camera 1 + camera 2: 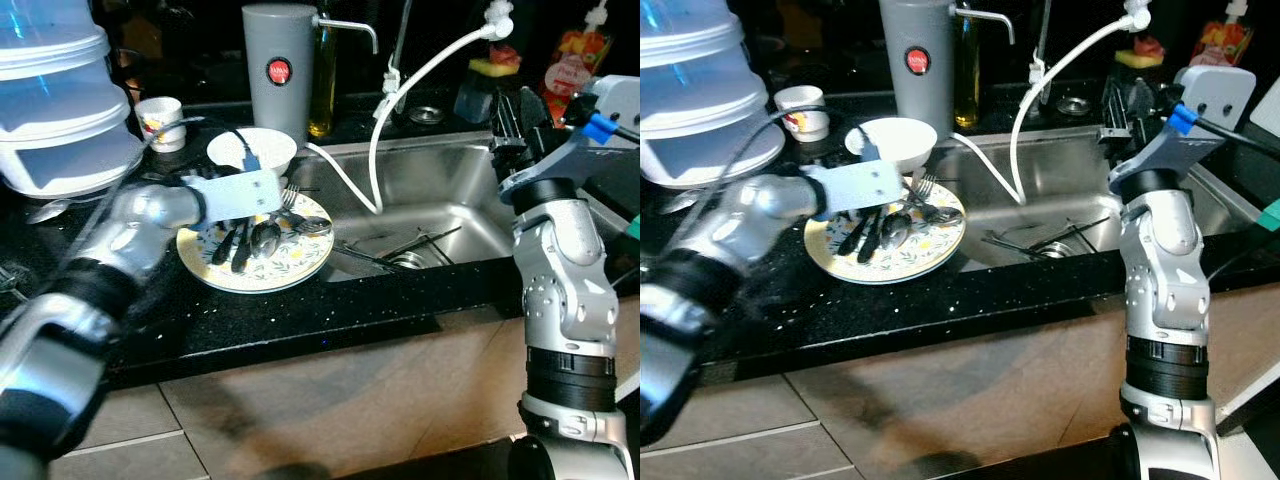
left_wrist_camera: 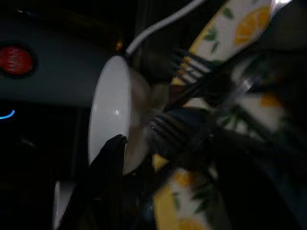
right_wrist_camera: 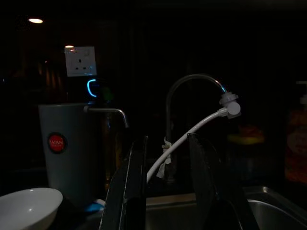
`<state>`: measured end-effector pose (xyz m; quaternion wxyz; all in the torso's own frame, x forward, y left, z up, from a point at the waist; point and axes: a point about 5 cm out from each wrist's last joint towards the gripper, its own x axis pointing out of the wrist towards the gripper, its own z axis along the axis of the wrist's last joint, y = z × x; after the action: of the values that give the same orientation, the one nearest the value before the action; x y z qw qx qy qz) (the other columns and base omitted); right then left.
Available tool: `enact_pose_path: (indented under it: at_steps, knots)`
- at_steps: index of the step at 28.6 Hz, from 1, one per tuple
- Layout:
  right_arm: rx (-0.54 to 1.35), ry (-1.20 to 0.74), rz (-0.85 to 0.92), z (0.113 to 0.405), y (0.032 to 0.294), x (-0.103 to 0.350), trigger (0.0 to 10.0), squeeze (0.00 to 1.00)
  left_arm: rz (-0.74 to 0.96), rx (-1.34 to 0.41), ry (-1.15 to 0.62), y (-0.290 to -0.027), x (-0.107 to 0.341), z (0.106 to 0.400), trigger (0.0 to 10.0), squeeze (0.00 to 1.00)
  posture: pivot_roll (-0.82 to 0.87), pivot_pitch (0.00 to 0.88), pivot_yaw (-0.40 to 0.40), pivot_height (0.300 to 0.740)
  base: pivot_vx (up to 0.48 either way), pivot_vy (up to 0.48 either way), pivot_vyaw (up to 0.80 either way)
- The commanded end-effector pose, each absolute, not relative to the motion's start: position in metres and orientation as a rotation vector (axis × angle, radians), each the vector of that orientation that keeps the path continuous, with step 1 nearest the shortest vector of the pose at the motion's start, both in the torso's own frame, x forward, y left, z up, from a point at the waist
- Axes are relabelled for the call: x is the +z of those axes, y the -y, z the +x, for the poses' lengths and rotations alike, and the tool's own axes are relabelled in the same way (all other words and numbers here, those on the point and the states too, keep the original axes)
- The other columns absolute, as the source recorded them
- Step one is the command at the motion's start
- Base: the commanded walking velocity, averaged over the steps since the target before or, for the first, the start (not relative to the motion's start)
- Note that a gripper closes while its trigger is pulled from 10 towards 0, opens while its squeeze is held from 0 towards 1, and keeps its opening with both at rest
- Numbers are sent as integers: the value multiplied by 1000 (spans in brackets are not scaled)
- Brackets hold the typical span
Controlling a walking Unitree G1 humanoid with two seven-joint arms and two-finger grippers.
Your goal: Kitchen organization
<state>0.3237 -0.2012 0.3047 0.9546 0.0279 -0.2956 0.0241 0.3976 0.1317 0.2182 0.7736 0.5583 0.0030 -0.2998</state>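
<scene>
On the black speckled desk [image 1: 300, 320], the left claw [image 1: 240, 245] reaches down over the round lemon-patterned plate [image 1: 290, 268] among spoons and forks (whether it grips any, I cannot tell); the white bowl [image 1: 262, 148] sits just beyond; the right claw [image 3: 165, 191], fingers apart and holding nothing, hovers above the steel sink [image 1: 450, 205].

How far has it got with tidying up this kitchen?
Early, it seems. The left gripper is down over the lemon-patterned plate, among the cutlery lying on it; a grasp cannot be confirmed. The right gripper is raised over the sink, open and empty. Still left: the white bowl beside the plate, and utensils in the sink.
</scene>
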Motion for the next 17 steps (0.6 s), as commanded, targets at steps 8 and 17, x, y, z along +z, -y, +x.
enact_pose_path:
  at_steps: [8, 17]
  knots:
    - [49, 609, 48, 323, 201, 307, 10000, 0, 1293, -644, -114, -133, 171, 395, 0, 0, -52, 0, -10, 740, 0, 0, 0]
    - [57, 608, 55, 325, 200, 307, 10000, 0, 1285, -414, 142, -140, 225, 408, 0, 0, -36, 0, -16, 740, 0, 0, 0]
